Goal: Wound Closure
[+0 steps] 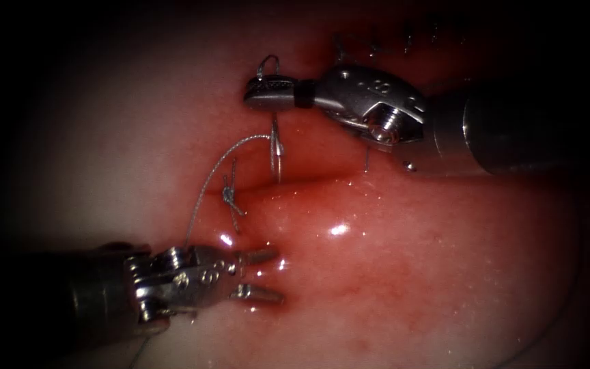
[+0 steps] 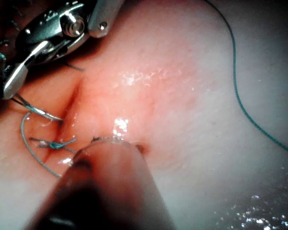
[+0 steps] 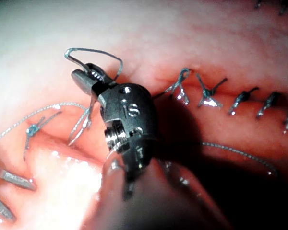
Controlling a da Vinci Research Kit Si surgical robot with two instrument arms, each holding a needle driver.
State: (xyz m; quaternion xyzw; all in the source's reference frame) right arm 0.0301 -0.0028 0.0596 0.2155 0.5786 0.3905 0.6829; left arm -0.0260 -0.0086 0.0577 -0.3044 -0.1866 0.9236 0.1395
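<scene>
Needle point(image 1: 276, 154) not in sight: thread hangs from right tool point(image 1: 268, 93) to the cut, fingers clamped on it. Thread point(image 1: 213, 179) arcs from there toward left tool point(image 1: 262, 275), fingers wide, holding nothing, below the cut. Knot point(image 1: 229, 197) just left of the hanging thread. Tissue point(image 1: 411, 246) wet, glossy, edges in darkness.

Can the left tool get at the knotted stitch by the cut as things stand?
Probably yes. The left tool sits with open jaws holding nothing, just below the knotted stitch, with only bare tissue between them. The right tool, shut on thread, is farther up and seems clear of that path.
</scene>
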